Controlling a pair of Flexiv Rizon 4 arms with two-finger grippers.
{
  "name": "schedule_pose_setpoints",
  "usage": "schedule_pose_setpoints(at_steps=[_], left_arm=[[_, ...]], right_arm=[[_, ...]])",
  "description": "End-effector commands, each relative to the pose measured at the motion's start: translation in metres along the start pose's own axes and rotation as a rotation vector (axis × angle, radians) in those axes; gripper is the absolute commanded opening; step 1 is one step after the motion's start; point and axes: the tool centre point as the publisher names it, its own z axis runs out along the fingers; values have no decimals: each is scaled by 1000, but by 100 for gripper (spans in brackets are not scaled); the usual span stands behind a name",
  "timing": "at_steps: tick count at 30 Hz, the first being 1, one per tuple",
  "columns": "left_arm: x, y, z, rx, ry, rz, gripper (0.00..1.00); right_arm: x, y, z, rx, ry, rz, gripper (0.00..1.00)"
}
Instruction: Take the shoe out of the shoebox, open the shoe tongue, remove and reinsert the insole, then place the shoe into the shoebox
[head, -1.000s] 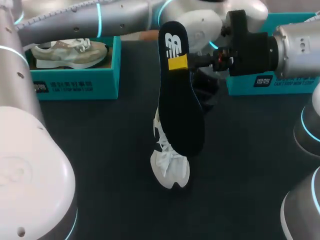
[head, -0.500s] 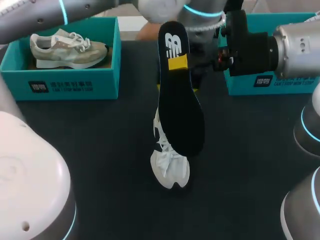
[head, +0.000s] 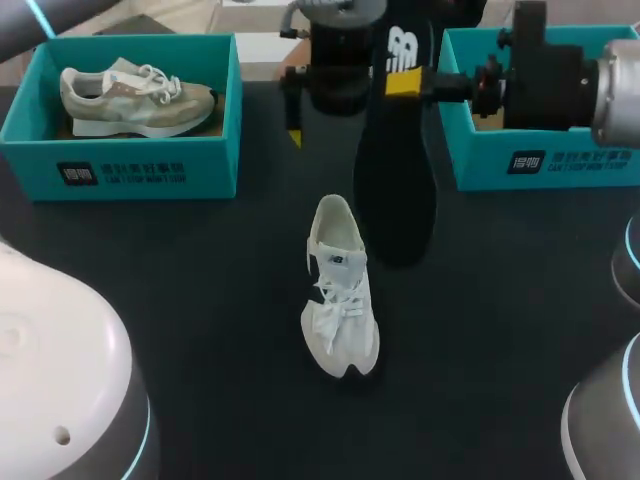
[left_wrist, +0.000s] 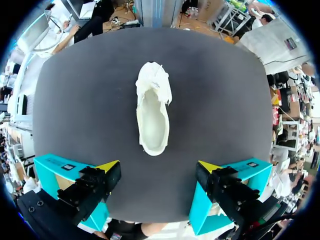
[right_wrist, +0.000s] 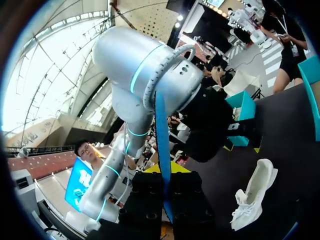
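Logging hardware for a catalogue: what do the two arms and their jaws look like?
The left arm and right arm are rounded silver-grey links with glowing cyan rings at joints. A grey cable loops along the left one. Each ends in a black wrist block; the black jaws have bright yellow tips.

Shoe (head: 338, 300) and insole (head: 395, 170) parted
The white shoe is laid sole-down; the black insole is held on end near its heel; the teal shoebox (head: 540, 160) is seen open behind.
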Motion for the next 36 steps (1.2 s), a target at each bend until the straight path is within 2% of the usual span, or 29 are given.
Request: schedule_pose_setpoints(at_steps=[1, 10, 16, 19, 22, 23, 36], left_arm=[[27, -3, -10, -30, -235, -7, 100], [46, 2, -19, -3, -329, 57, 100], [56, -3, -27, -4, -440, 76, 100], [59, -7, -32, -12, -489, 59, 100], [62, -12, -37, 0, -508, 28, 100], [62, -13, -39, 18, -469, 42, 100], [62, -13, -39, 18, -469, 42, 100]], right_arm=[[-13, 6, -23, -4, -20, 46, 0], [-53, 20, -22, -42, -40, 160, 0], [-81, 25, -13, -102, -84, 304, 0], [-93, 27, -7, -104, -146, 368, 0], [-93, 27, -7, -104, -146, 368, 0], [-93, 27, -7, -104, -146, 368, 0], [-93, 27, -7, -104, -146, 368, 0]])
